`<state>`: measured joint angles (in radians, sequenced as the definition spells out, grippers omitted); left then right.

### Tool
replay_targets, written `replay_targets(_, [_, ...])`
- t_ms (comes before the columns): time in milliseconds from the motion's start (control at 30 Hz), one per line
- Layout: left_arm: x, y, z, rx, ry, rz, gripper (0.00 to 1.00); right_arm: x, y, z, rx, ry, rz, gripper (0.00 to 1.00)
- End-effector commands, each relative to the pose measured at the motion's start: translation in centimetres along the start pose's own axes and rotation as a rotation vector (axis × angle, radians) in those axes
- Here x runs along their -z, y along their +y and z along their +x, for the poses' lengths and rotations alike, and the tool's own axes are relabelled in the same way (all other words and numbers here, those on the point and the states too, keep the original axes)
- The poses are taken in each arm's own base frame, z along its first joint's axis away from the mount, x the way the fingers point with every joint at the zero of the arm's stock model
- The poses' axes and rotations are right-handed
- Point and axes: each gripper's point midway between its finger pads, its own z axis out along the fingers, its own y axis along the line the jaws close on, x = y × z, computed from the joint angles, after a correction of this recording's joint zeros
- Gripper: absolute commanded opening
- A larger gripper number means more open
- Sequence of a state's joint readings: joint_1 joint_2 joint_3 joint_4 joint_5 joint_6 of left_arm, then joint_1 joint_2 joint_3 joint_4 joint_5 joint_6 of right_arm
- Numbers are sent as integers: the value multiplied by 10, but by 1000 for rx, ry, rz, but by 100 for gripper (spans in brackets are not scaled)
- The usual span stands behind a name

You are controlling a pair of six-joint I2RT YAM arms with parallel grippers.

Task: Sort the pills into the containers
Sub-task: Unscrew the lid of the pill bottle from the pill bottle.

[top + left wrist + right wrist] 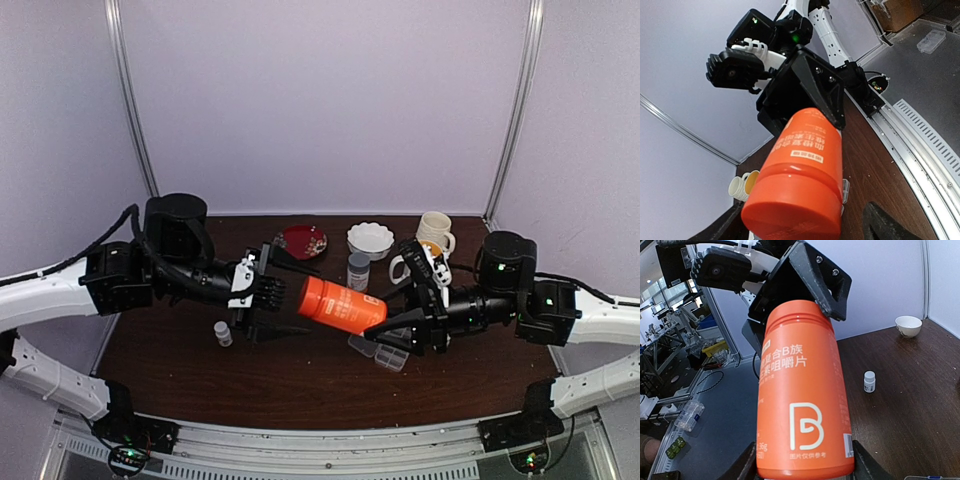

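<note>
An orange bottle (342, 305) hangs level above the table between both arms. My right gripper (402, 326) is shut on its base end, and the fingers press both sides of the base in the right wrist view (800, 467). My left gripper (306, 299) is open around the orange cap (790, 210), with a gap between the cap and its right finger (885, 222). The containers, a clear organiser box (382, 353), lie on the table under the right gripper. No pills show in any view.
A small white-capped vial (222, 333) stands near the left gripper. Behind the bottle are a grey-capped bottle (358, 270), a red plate (302, 240), a white bowl (370, 238) and two mugs (433, 232). The walls stand close on both sides.
</note>
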<state>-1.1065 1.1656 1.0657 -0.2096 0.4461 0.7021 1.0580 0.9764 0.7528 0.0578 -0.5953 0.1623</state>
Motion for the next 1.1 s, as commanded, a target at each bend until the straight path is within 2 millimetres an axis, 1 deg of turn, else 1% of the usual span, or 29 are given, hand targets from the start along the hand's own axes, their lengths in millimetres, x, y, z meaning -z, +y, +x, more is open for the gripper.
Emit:
replay_targets(0, [6,6,-16,-39,-61,-30,79,6,3,-11,21,-43,-12,11])
replay_targets(67, [6,6,-17,-40,-63,-30,78,5,2,-9,20,-38,-10,11])
replay_targets(100, [6,6,-17,-40,-64,-30,76,5,2,-9,20,-38,-9,11])
replay_targets(267, [5,8,-18,-38,-66,-33,52,5,1,-9,16,-41,-8,11])
replay_targets(367, [5,11,-18,-23,-59,-39,43,6,1,-9,19,-42,-5,10])
replay_targets(567, [1,17,-20,40,-52,-37,35,7,-2,-9,40,-42,17,10])
replay_targets(600, [0,19,-20,65,-51,-41,33,7,-3,-8,47,-39,21,10])
replay_targets(667, [-3,32,-19,149,-37,-87,27,8,-5,-9,68,-34,38,9])
replay_targets(700, [-2,42,-22,208,-34,-117,24,8,-7,-10,81,-31,53,9])
replay_targets(767, [-3,50,-26,291,-40,-129,20,10,-14,-12,117,-28,96,8])
replay_targets(967, [0,70,-49,490,-90,-131,18,20,-24,-30,323,-53,203,7])
replay_targets(1067, [1,85,-51,635,-99,-185,13,30,-28,-40,459,-76,265,7])
